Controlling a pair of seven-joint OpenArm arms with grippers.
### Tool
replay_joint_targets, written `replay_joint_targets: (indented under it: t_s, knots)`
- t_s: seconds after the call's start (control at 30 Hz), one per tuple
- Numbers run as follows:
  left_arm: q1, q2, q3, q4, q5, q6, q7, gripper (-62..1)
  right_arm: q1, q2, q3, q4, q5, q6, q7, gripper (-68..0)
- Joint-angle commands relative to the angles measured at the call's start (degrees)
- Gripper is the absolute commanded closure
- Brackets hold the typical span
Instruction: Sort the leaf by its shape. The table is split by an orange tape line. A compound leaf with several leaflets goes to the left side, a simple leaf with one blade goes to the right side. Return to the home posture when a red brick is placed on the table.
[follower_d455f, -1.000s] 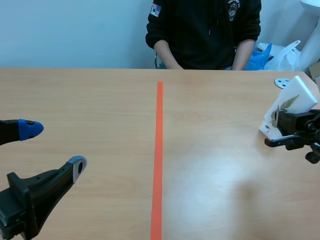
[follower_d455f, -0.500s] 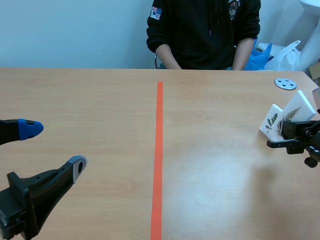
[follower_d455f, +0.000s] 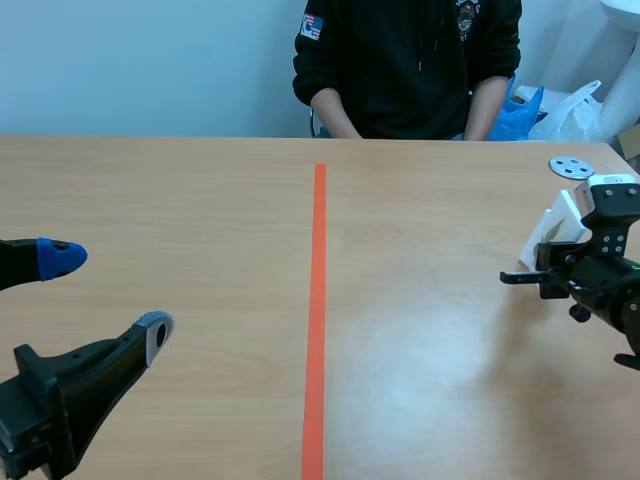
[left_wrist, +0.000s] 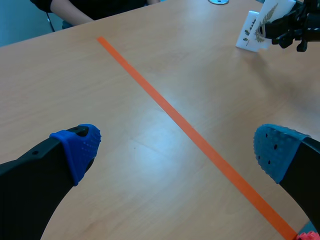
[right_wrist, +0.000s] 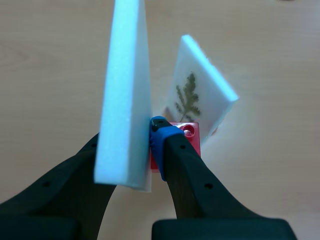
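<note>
In the right wrist view my right gripper (right_wrist: 131, 137) is shut on a white foam card (right_wrist: 124, 85), seen edge-on, its face hidden. Just ahead stands a second white card (right_wrist: 200, 92) with a green compound leaf, on a small red base (right_wrist: 191, 134). The left wrist view shows both at the far right of the table: the held card (left_wrist: 276, 7) bears a frond-like leaf, and the standing card (left_wrist: 248, 33) is beside it. In the scene view the right gripper (follower_d455f: 530, 276) sits right of the orange tape line (follower_d455f: 317, 300). My left gripper (follower_d455f: 108, 296) stands open and holds nothing.
A person in a black top (follower_d455f: 405, 60) sits across the table, forearms at its far edge. A grey disc (follower_d455f: 570, 167) lies at the far right. Blue and white bags (follower_d455f: 555, 110) lie behind the table.
My right gripper has come down and turned with the card, and its wrist now covers most of both cards in the scene view. The left arm has not moved.
</note>
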Motion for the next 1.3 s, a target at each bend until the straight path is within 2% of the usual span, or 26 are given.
replay_joint_targets:
  t_s: [0.0, 0.07, 0.27, 0.4, 0.63, 0.77, 0.87, 1.03, 1.27]
  knots:
    - [-0.17, 0.26, 0.04, 1.18, -0.37, -0.04, -1.14, -62.3, 0.52, 0.76, -0.44, 0.31, -0.33, -0.66, 1.79, -4.8]
    - [-0.17, 0.26, 0.04, 1.18, -0.37, -0.04, -1.14, -62.3, 0.5, 0.76, -0.7, -0.55, -0.85, -1.81, 2.16, -4.9]
    - [-0.17, 0.26, 0.04, 1.18, -0.37, -0.04, -1.14, -62.3, 0.15, 0.81, -0.68, -1.7, -1.05, -3.13, 1.92, -5.8]
    - [-0.17, 0.26, 0.04, 1.18, -0.35, -0.04, -1.09, -62.3, -0.02, 0.81, -0.68, -1.7, -1.05, -3.21, 2.01, -12.4]
    - [-0.17, 0.26, 0.04, 1.18, -0.35, -0.04, -1.14, -62.3, -0.17, 0.96, -0.52, -1.7, -1.05, -3.21, 1.81, -13.2]
    - [-0.17, 0.26, 0.04, 1.18, -0.35, -0.04, -1.14, -62.3, -0.31, 1.29, 0.24, -0.9, -0.42, -3.17, 1.55, -24.9]
    - [-0.17, 0.26, 0.04, 1.18, -0.35, -0.04, -1.14, -62.3, -1.27, 1.92, 1.07, 2.36, 2.23, -2.95, -0.24, -28.7]
    - [-0.17, 0.26, 0.04, 1.18, -0.35, -0.04, -1.11, -62.3, -5.16, 3.19, 3.54, 12.28, 6.88, -2.01, -4.87, -28.7]
    - [-0.17, 0.26, 0.04, 1.18, -0.35, -0.04, -1.01, -62.3, -11.74, 5.07, 7.54, 28.15, 11.1, -0.83, -9.46, -28.9]
